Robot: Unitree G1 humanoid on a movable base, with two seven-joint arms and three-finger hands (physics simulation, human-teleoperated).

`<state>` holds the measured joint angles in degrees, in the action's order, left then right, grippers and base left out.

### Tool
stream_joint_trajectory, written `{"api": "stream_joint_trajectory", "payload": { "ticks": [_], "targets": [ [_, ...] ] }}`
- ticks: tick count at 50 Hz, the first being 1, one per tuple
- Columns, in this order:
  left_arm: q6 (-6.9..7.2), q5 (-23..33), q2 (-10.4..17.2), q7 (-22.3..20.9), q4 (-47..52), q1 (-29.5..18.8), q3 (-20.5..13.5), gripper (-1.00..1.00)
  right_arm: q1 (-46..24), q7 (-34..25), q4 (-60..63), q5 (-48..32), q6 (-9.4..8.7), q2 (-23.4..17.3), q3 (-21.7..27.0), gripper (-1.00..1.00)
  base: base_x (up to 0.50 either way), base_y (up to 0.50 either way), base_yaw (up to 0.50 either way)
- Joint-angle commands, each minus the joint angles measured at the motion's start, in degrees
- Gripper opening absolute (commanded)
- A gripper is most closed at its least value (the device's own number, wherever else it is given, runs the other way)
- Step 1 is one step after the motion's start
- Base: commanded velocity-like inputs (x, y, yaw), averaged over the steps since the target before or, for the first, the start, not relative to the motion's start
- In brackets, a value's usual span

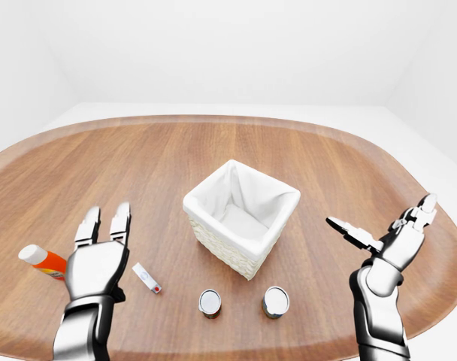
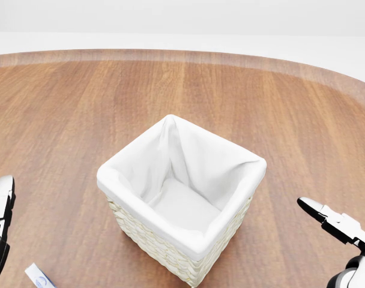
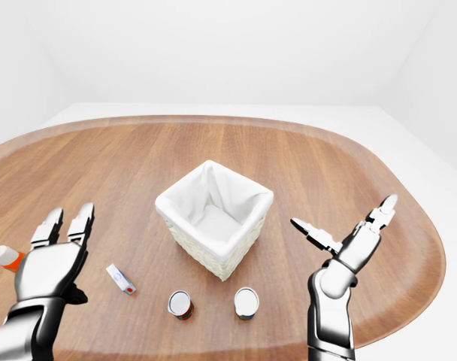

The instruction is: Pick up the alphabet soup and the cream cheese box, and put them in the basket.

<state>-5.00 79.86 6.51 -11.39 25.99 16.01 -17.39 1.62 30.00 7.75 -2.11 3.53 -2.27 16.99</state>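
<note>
The left hand [image 1: 95,265] is seen raised at about 8 o'clock in the left-eye view, palm turned away, fingers [image 1: 121,222] spread wide and straight, nothing held. Just beyond it, toward 9 o'clock, an orange bottle with a white cap [image 1: 40,260] is seen lying on the counter [image 1: 161,162], partly hidden by the hand. A small flat white box [image 1: 146,277] with a red mark at one end lies just to the right of the hand, clear of the fingers; it may be the cream cheese box, though the print cannot be read.

The right hand [image 1: 394,237] is held up at about 4 o'clock, fingers splayed wide, one fingertip [image 1: 340,223] stretched leftward toward the middle, nothing gripped. In the head view only its tip is caught at the lower right edge, and the left hand's tip at the lower left.

Two cans stand upright near 6 o'clock, tops showing pale: the left can [image 1: 210,302] shows a dark side with a red patch in the right-eye view, and the right can [image 1: 275,301] stands just beside it, apart from it. Which one is the alphabet soup cannot be told from the tops.

At the centre a woven basket [image 1: 217,241] with a white cloth liner is set corner-on, just above the cans and apart from both. Nothing is seen inside it in the head view. Both hands are well apart from the basket and the cans.
</note>
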Motion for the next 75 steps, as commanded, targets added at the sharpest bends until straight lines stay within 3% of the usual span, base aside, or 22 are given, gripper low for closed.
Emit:
{"api": "stream_joint_trajectory", "payload": {
  "ticks": [1,3,30,37,44,50,56,75],
  "targets": [
    [0.0,3.68,-0.25,3.44,-1.61,1.48,1.27,1.0,-0.01,0.0,-0.42,-1.13,1.2,-0.09,0.06,1.0,0.0,0.0,0.0],
    [0.0,3.36,-0.25,3.37,-1.44,1.26,1.46,1.0,0.03,0.0,0.87,0.07,-0.89,0.0,0.36,1.0,0.0,0.0,0.0],
    [0.0,3.21,-0.06,3.27,-1.1,1.35,1.75,1.0,0.19,0.0,1.41,0.04,-1.06,0.02,0.26,1.0,0.0,0.0,0.0],
    [0.0,7.47,0.56,5.91,-2.77,2.27,4.15,1.0,0.28,0.0,2.16,0.07,-1.55,0.19,0.42,1.0,0.0,0.0,0.0],
    [0.0,10.16,1.77,7.72,-6.92,2.18,6.77,1.0,0.13,0.0,1.28,0.08,-0.76,0.12,0.39,1.0,0.0,0.0,0.0],
    [0.0,12.11,2.45,7.95,-7.88,2.26,8.76,1.0,0.47,0.0,2.33,-0.06,-1.47,0.28,0.3,1.0,0.0,0.0,0.0],
    [0.0,15.19,3.51,8.88,-10.95,1.54,10.61,1.0,0.14,0.0,1.1,-0.09,-0.57,0.13,0.34,1.0,0.0,0.0,0.0],
    [0.0,16.43,5.92,9.39,-21.06,-1.41,15.56,1.0,0.02,0.0,0.89,-0.05,-0.63,0.03,0.36,1.0,0.0,0.0,0.0]
  ]
}}
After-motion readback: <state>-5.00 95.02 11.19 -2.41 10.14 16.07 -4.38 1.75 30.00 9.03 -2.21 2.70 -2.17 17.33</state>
